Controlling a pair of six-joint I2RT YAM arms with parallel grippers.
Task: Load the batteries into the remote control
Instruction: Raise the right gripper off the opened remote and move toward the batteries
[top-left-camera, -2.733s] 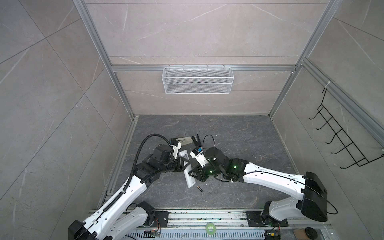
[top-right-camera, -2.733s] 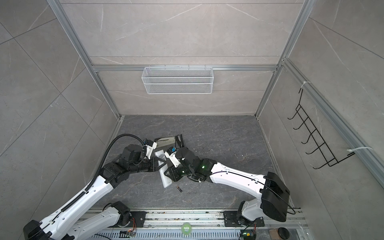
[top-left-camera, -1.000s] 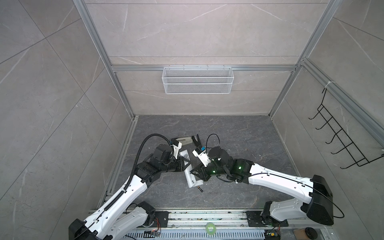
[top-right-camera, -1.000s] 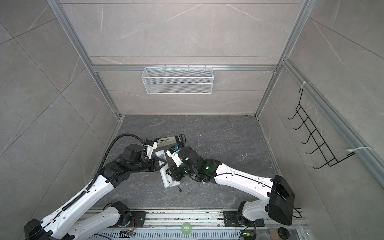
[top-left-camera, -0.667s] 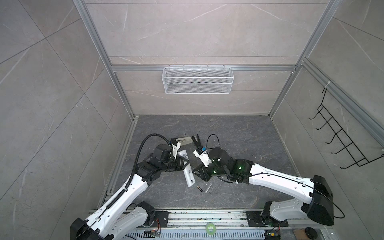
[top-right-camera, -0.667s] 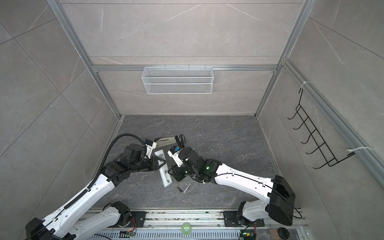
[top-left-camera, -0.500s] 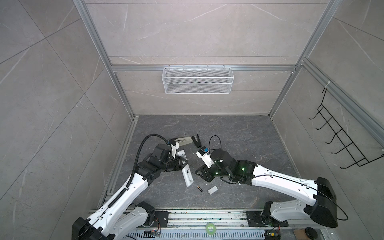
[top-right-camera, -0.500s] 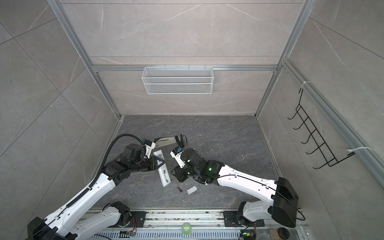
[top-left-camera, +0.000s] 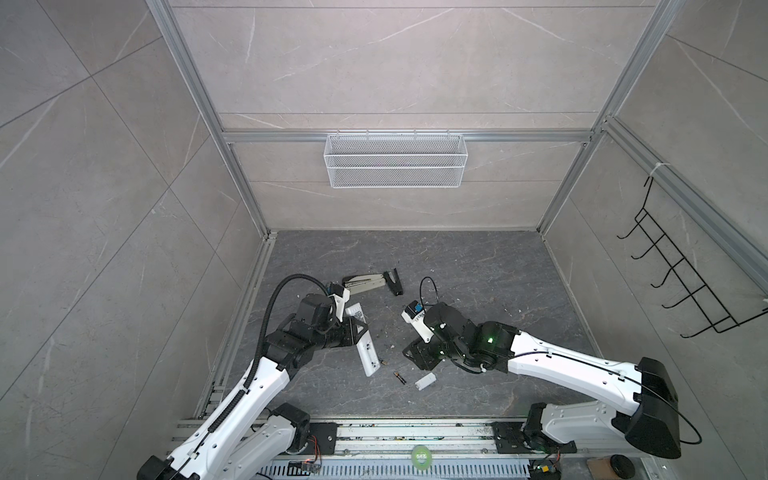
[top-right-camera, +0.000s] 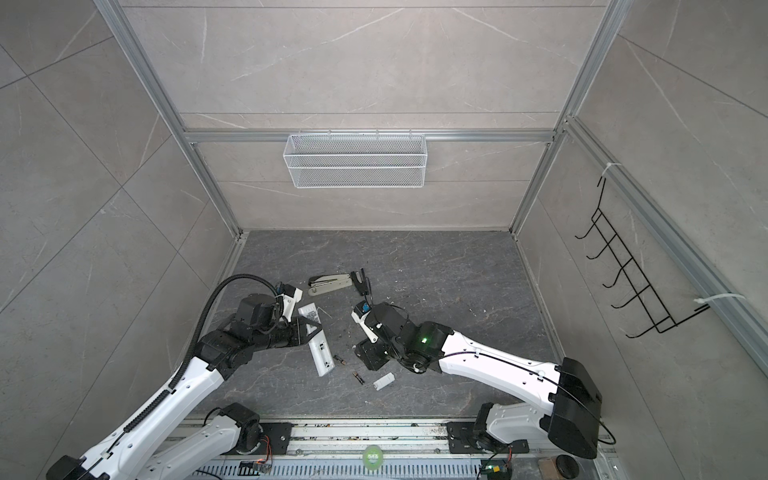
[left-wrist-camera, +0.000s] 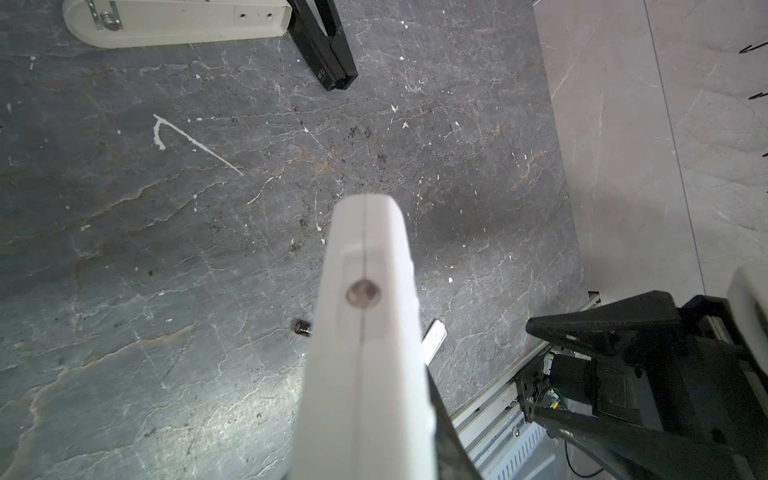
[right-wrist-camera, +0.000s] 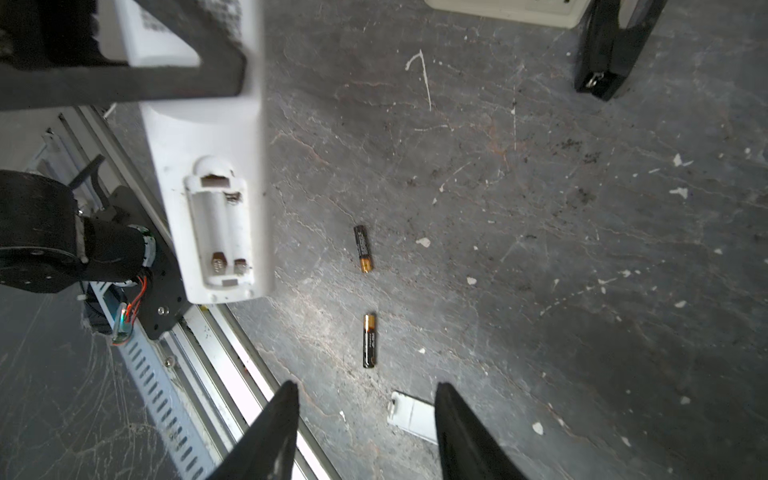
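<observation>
My left gripper (top-left-camera: 356, 331) (top-right-camera: 309, 329) is shut on the white remote control (top-left-camera: 366, 353) (top-right-camera: 321, 354) (left-wrist-camera: 365, 340) and holds it tilted above the floor. The remote's back faces the right wrist view, where its battery compartment (right-wrist-camera: 220, 237) is uncovered and empty. Two batteries (right-wrist-camera: 363, 248) (right-wrist-camera: 369, 340) lie on the floor beside it, also in both top views (top-left-camera: 400, 377) (top-right-camera: 340, 360). A small white battery cover (top-left-camera: 425, 381) (top-right-camera: 383, 380) (right-wrist-camera: 413, 415) lies near them. My right gripper (top-left-camera: 417, 358) (top-right-camera: 371, 353) (right-wrist-camera: 365, 390) hovers open and empty above the cover.
A beige stapler (top-left-camera: 363, 283) (top-right-camera: 329, 285) (left-wrist-camera: 174, 20) and a black piece (top-left-camera: 392, 281) (right-wrist-camera: 611, 45) lie behind the arms. The metal rail (right-wrist-camera: 216, 365) borders the floor at the front. A wire basket (top-left-camera: 395, 166) hangs on the back wall.
My right gripper has opened and drawn back to the right of the remote. The battery cover has come off and landed on the floor. The left gripper keeps its hold on the remote.
</observation>
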